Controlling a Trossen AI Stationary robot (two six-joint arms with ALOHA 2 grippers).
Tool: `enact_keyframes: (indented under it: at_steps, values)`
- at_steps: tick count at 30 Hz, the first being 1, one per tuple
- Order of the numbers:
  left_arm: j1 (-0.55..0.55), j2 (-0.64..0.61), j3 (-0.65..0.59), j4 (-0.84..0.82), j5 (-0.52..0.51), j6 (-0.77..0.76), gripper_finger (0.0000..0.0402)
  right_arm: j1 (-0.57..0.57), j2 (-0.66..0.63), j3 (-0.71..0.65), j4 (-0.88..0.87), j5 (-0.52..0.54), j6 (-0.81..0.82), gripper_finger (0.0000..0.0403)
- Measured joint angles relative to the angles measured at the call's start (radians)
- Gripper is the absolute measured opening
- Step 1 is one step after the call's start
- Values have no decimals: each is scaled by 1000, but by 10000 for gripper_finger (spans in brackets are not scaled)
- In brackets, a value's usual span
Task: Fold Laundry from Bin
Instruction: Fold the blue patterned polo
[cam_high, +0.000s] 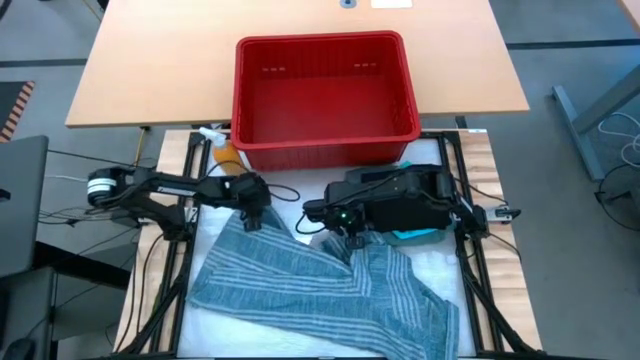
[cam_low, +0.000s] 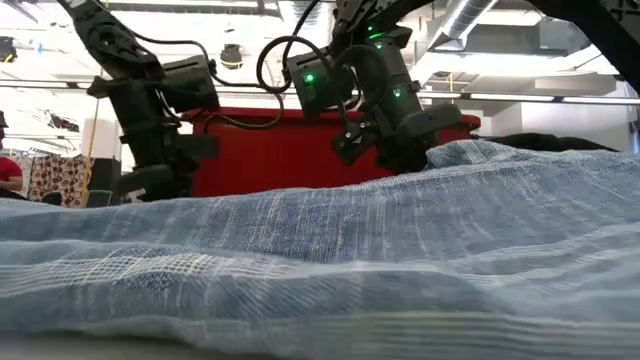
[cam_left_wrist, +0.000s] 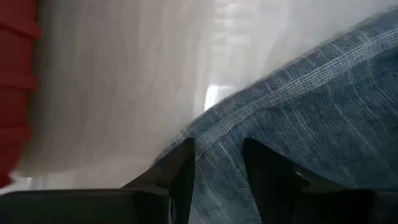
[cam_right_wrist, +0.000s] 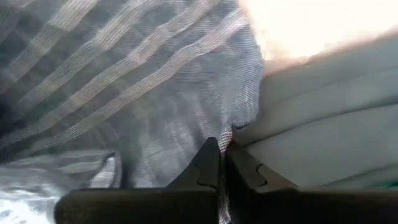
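- High view: the mottled blue-grey garment (cam_high: 320, 285) lies spread over the white-covered part of the bench (cam_high: 300, 60), in front of the red bin (cam_high: 325, 95), which looks empty. The left gripper (cam_high: 250, 215) sits on the cloth's far left corner; the right gripper (cam_high: 345, 235) sits on its far edge near the middle. A turquoise garment (cam_high: 415, 236) peeks out under the right arm, and an orange spray bottle (cam_high: 222, 150) stands beside the bin.
- Low view: both arms hang in front of the bin, and the blue-grey cloth rises in a ridge toward the right gripper (cam_low: 385, 150).
- Left wrist view: the left gripper (cam_left_wrist: 217, 180) stands at a narrow gap with a fold of the cloth between its fingers.
- Right wrist view: the right gripper (cam_right_wrist: 222, 163) is pinched nearly closed on the cloth's edge.
- Risk, as I judge it: the right pinch catches only a thin sliver of hem, so a lift could pull it free and let that side drop. Uneven lifting would skew the fold, and the right arm could drag the turquoise piece along.
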Motion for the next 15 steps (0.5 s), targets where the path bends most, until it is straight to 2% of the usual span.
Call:
enact_keyframes:
  at_steps: [3,7,12,15]
  values:
    - [-1,37,26,-9,-17,-15,98,16,0,0,-22,0,3,29]
    - [-16,36,49,-54,-16,-28,15,39,-3,28,-84,0,13,23]
    - [-52,-15,78,-207,-8,-70,2,71,-76,57,-64,6,36,26]
    - [-88,-80,82,-274,-53,-104,0,91,-150,58,-94,94,92,24]
